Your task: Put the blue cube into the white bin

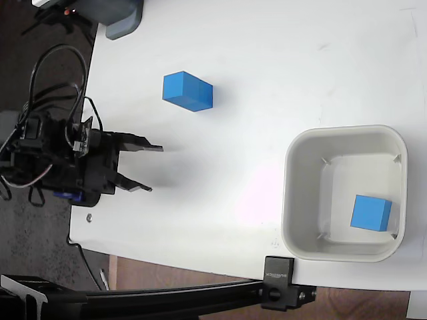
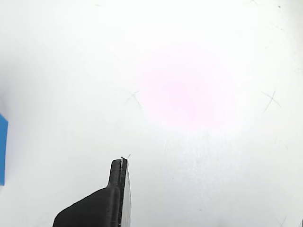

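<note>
Two blue cubes are visible in the fixed view, and neither is in contact with the arm. The white worktop (image 1: 267, 67) fills most of that view and carries all task items. The arm (image 1: 47, 153), a black assembly with looped cables, sits at the left edge of the worktop. The white bin (image 1: 293, 200) stands on the worktop at the right of the fixed view, well apart from the arm, with its opening facing the camera. One blue cube (image 1: 371, 213) lies inside the bin on its floor, near the lower right corner as pictured. The other blue cube (image 1: 187, 91) rests on the bare worktop at upper centre-left, near the arm and above it in the picture, well apart from the bin. The gripper (image 1: 150, 169) points to the right toward the open middle of the worktop; the jaws stand apart with a clear gap between the two black fingers (image 1: 137, 144), and nothing is held between them. In the wrist view, one black finger (image 2: 116, 189) rises from the lower edge over plain white worktop (image 2: 189, 94), and a narrow strip of blue cube (image 2: 3, 149) shows at the left edge, clear of the finger. A black clamp (image 1: 280, 283) on a dark bar sits at the lower edge of the fixed view, just below the bin.
</note>
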Controlling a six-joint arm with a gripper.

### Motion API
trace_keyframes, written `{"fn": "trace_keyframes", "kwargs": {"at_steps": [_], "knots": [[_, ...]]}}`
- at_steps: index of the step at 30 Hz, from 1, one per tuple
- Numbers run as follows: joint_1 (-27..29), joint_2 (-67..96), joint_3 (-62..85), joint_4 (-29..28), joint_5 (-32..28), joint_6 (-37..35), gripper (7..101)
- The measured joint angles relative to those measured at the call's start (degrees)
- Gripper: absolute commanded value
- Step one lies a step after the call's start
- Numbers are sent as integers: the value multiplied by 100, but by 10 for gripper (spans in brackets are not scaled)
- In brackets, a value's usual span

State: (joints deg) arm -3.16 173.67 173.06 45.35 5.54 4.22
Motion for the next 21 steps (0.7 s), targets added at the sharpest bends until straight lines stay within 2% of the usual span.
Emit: {"fn": "trace_keyframes", "kwargs": {"at_steps": [7,21], "knots": [[-62,0,0,0,229,88,992],[9,0,-220,9,264,26,989]]}}
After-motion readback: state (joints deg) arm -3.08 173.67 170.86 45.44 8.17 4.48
